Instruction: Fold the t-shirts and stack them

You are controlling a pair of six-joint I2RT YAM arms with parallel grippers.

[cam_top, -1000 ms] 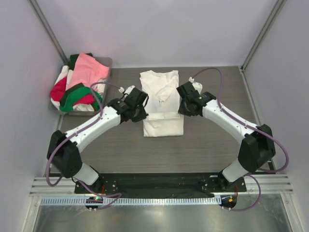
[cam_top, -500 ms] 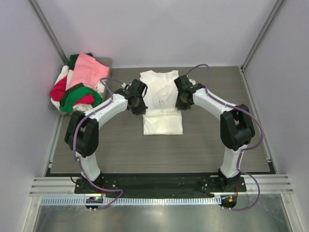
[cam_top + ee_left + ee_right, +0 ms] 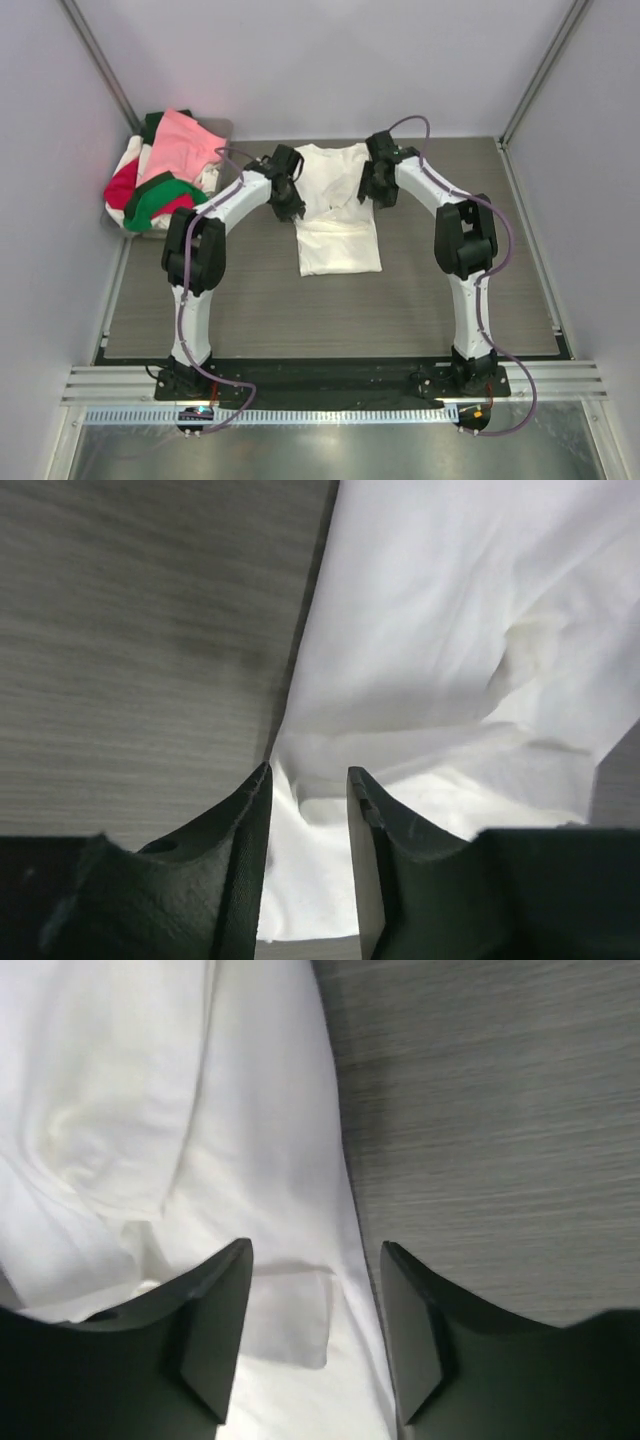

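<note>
- The white t-shirt (image 3: 335,215) is lying partly folded on the table (image 3: 250,300), far centre.
- The left gripper (image 3: 308,780) is hanging over its left edge, jaws slightly parted, gripping nothing.
- The right gripper (image 3: 315,1255) is hanging over its right edge, jaws wide apart.

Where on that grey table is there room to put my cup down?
The wide strip of grey wood-grain table between the plain white t-shirt and the arm bases is bare, as is the right side beyond the right gripper. It is crowded far left, at the pile of coloured shirts.
</note>
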